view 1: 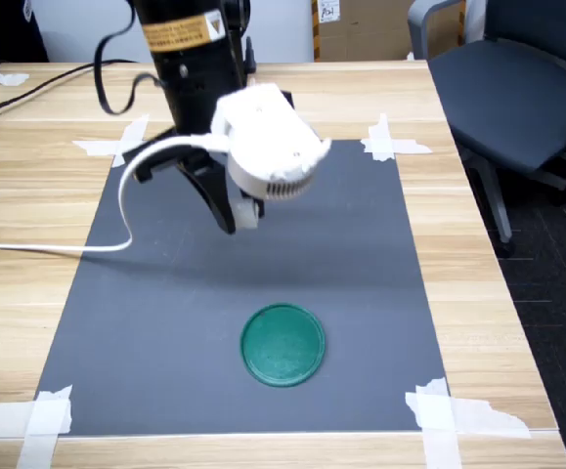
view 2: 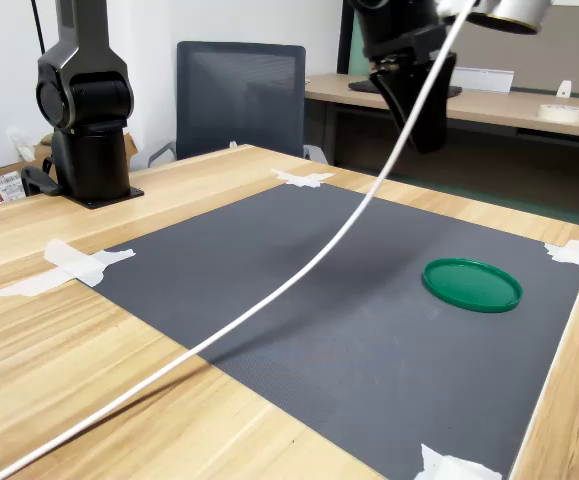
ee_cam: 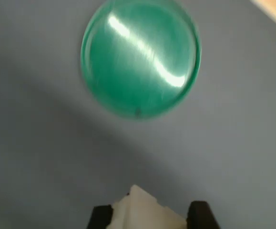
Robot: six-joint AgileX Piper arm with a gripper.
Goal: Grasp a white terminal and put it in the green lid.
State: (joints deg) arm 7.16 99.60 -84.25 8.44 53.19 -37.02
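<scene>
The white terminal (ee_cam: 145,210) sits clamped between the two dark fingertips of the gripper (ee_cam: 149,214) — in the wrist view it shows as a pale, angular lump wedged between the black pads, so the claw is closed on it and the picking-up part of the job looks done. In the first exterior view the gripper (view 1: 239,210) hangs well above the dark grey mat (view 1: 146,322), with the arm's round white camera housing (view 1: 268,142) just in front of it; something pale shows at the fingertips there, though it is too small to read clearly.

The green lid (view 1: 283,344) lies flat on the mat and is empty in all three views. In the first exterior view it sits at about five o'clock from the gripper, well apart from it and nearer the mat's front edge. In the wrist view the lid (ee_cam: 140,57) lies at twelve o'clock from the terminal, with bare mat between them. In the second exterior view the lid (view 2: 471,284) rests near the mat's right edge, with the arm high overhead and a white cable (view 2: 269,290) trailing across.

What remains, as I judge it — carrying the terminal over the lid, lowering, and letting go inside the rim. The placing has not yet happened.
</scene>
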